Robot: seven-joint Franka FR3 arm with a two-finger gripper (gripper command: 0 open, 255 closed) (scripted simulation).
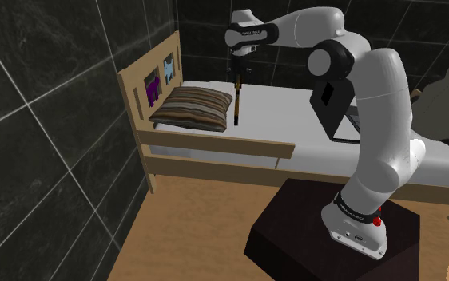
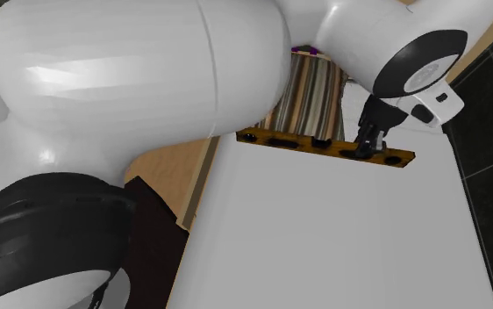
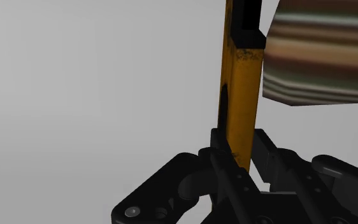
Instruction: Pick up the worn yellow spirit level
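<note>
The spirit level (image 1: 236,102) is a long yellow-orange bar with dark scuffs and dark cut-outs. In the shoulder view it is held level over the white mattress (image 1: 287,112), right beside the striped pillow (image 1: 192,108). My black gripper (image 1: 237,73) is shut on its far end. In the second exterior view the level (image 2: 315,142) lies across the picture with the gripper (image 2: 369,142) clasping it near one end. In the wrist view both fingers of the gripper (image 3: 238,156) press the level (image 3: 240,89), which runs away from the hand past the pillow (image 3: 324,51).
A wooden bed with a headboard (image 1: 147,80) and a side rail (image 1: 215,145) stands against dark tiled walls (image 1: 39,120). A dark flat object (image 1: 349,128) lies on the mattress behind my arm. My stand (image 1: 295,239) rests on wooden floor (image 1: 183,231).
</note>
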